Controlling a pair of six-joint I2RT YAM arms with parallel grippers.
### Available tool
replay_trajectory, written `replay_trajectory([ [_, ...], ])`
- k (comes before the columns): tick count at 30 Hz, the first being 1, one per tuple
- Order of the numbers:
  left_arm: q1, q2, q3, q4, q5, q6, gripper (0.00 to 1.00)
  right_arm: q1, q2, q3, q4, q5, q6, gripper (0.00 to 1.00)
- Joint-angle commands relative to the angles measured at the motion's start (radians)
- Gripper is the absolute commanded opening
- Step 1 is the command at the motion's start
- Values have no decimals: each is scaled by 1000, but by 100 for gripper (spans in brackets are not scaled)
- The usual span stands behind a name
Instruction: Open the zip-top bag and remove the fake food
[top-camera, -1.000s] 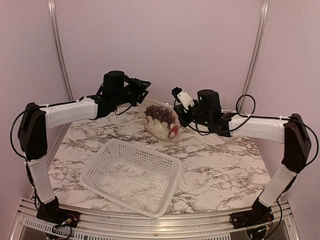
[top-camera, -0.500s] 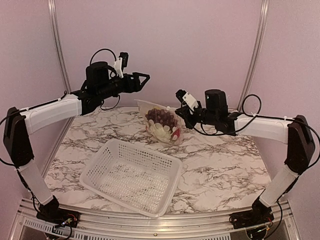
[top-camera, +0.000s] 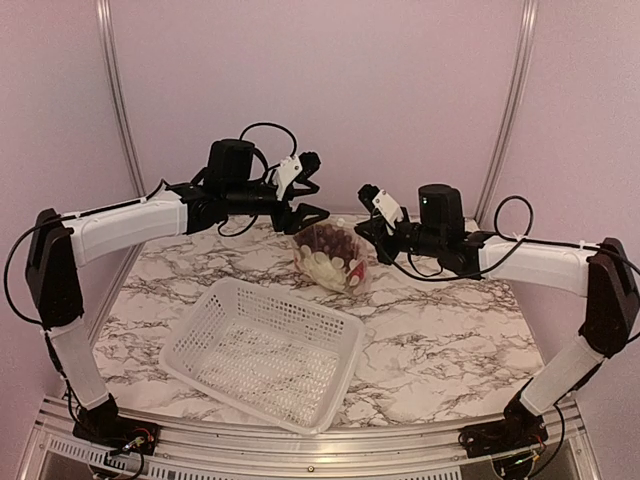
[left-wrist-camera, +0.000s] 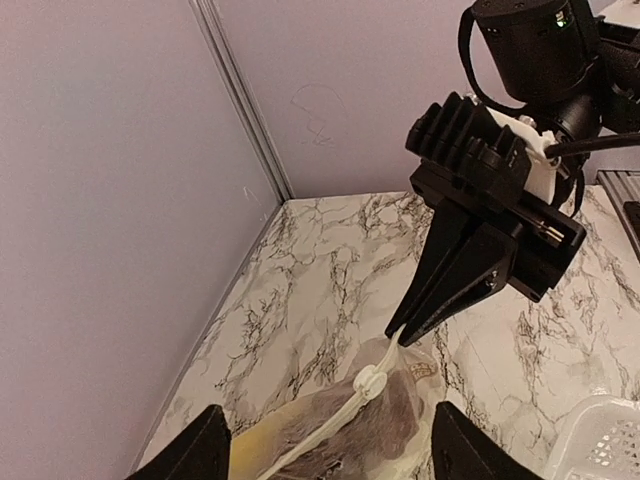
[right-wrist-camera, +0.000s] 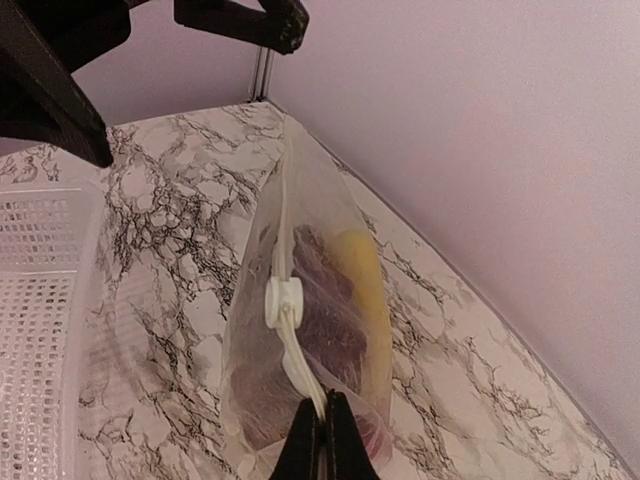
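Bag (top-camera: 330, 256): left tool (top-camera: 312, 188) lowered back beside it, spread wide.

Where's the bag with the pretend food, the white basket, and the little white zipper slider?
zip-top bag (top-camera: 328, 256): top camera view, its bulging clear side.
white basket (top-camera: 300, 301): top camera view, its far rim.
zipper slider (right-wrist-camera: 283, 299): right wrist view, the white clip's middle.

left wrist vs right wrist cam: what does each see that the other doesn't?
Left wrist only: the right claw whole, body and cables, pinching the zip-top bag's top. Right wrist only: the bag's full side, a long yellow piece clear inside. Both: white slider, dark grapes, basket, marble table, open left claw.
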Motion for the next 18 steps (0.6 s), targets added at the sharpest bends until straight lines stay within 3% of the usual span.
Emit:
replay_trajectory([
  [1,-30,67,94,-152,72,224,67,-5,-56,-7,67,-11,-1,0],
  [11,-60,199,261,-296,73,359,48,-6,-65,-17,74,-7,2,0],
  [18,-72,244,299,-300,35,381,42,-6,-67,-17,70,-7,-2,0],
])
